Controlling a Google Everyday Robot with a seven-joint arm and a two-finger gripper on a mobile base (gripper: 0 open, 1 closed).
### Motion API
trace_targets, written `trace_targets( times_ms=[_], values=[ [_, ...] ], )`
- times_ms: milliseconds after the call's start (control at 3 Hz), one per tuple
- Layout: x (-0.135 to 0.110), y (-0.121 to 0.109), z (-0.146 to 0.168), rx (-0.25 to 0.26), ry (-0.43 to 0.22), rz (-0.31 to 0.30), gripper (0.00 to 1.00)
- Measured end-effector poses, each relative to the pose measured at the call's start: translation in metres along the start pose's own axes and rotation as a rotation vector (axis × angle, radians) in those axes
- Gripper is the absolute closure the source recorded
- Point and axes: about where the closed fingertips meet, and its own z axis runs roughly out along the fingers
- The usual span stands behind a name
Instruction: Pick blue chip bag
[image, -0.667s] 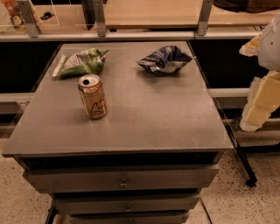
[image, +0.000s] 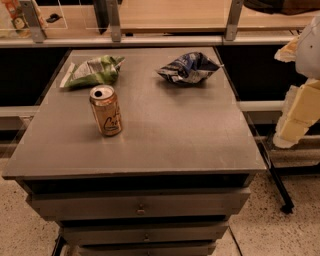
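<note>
Camera view: approach pending. The gripper (image: 295, 117) is parked at 3 o'clock, wide open. The blue bag (image: 189, 67) at 1 o'clock must be reached.

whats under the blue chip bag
Only the grey table top: the blue chip bag lies on it near the far right corner. Anything beneath the crumpled foil is covered. The gripper hangs off the table's right side.

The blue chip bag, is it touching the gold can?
No: the blue chip bag lies far right, apart from the gold can standing front left, and the gripper hangs beyond the right edge of the table.
</note>
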Motion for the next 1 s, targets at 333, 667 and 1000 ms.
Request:
trace_targets(
  times_ms=[333,667,1000],
  values=[
    [-0.004,-0.010,0.001,0.037,-0.036,0.080,0.00],
    [-0.006,-0.027,0.010,0.048,-0.129,0.213,0.00],
    [-0.012,-0.044,0.020,0.072,-0.200,0.326,0.00]
  ],
)
